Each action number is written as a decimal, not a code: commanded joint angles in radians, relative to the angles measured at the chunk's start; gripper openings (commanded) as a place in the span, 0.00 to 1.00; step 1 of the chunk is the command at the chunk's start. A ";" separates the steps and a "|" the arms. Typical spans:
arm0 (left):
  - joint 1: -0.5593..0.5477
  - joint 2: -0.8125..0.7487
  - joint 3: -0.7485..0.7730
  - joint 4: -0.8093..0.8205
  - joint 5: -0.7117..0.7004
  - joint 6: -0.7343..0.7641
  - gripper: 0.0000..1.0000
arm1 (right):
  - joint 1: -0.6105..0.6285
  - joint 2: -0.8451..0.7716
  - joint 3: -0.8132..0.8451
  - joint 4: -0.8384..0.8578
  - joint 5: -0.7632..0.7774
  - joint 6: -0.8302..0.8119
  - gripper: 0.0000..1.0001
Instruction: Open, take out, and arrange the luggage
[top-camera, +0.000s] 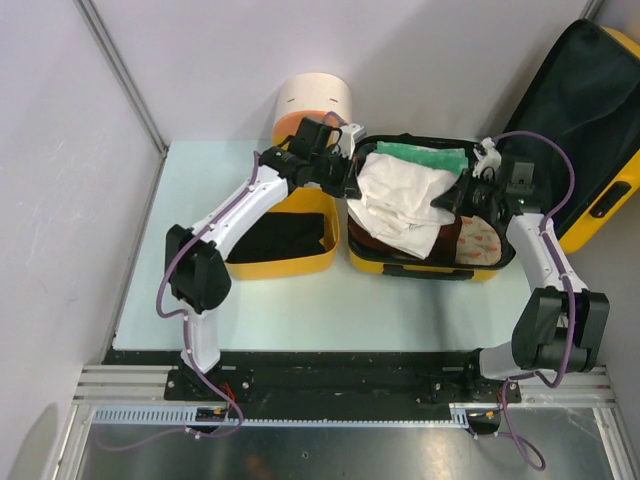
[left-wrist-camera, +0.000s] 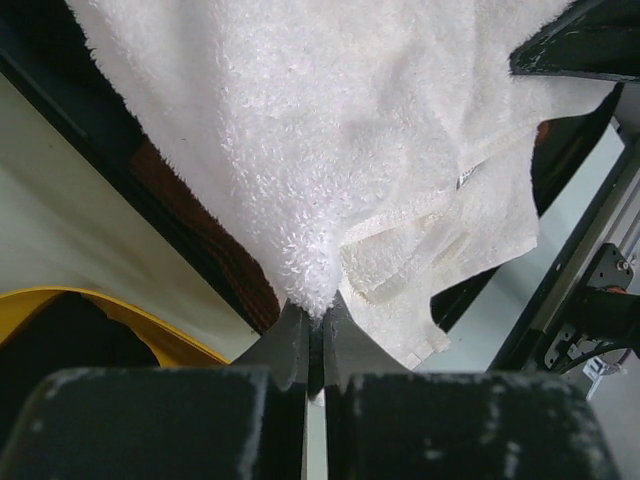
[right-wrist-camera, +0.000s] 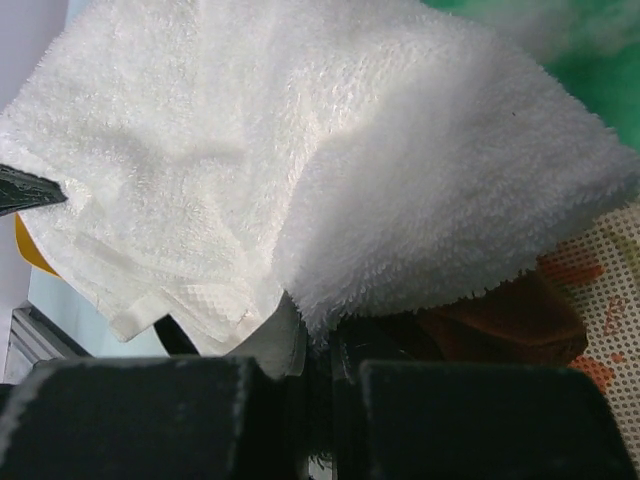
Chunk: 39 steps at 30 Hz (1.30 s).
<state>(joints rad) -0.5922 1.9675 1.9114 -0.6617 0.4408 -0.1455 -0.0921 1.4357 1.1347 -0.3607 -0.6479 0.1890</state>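
The yellow luggage (top-camera: 425, 265) lies open at the table's middle right, its dark-lined lid (top-camera: 585, 110) leaning up at the far right. A white towel (top-camera: 400, 200) hangs stretched over the open shell between both grippers. My left gripper (top-camera: 346, 176) is shut on the towel's left edge; the left wrist view shows the terry cloth (left-wrist-camera: 330, 150) pinched at the fingertips (left-wrist-camera: 315, 318). My right gripper (top-camera: 452, 198) is shut on the towel's right edge; in the right wrist view the towel (right-wrist-camera: 300, 160) is pinched at the fingertips (right-wrist-camera: 318, 335). A green cloth (top-camera: 425, 155) lies in the shell behind the towel.
A smaller yellow tub (top-camera: 290, 262) with dark cloth inside stands just left of the luggage. A cream-and-orange cylinder (top-camera: 315, 100) stands at the back. An orange-dotted cloth (top-camera: 480, 240) lies in the shell to the right of the towel. Walls close in behind and on the left.
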 joint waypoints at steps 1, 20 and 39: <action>0.019 -0.096 0.051 0.016 0.036 0.055 0.00 | 0.025 -0.057 0.062 0.046 0.025 -0.014 0.00; 0.120 0.014 -0.028 0.016 0.102 -0.078 0.00 | 0.058 0.045 0.074 -0.090 0.159 -0.060 0.61; 0.209 -0.025 -0.083 0.017 0.026 -0.083 0.00 | 0.089 0.077 0.005 -0.107 0.091 0.032 0.68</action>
<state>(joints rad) -0.4282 2.0029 1.8420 -0.6735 0.5179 -0.2138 -0.0082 1.5188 1.1385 -0.4675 -0.5400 0.1997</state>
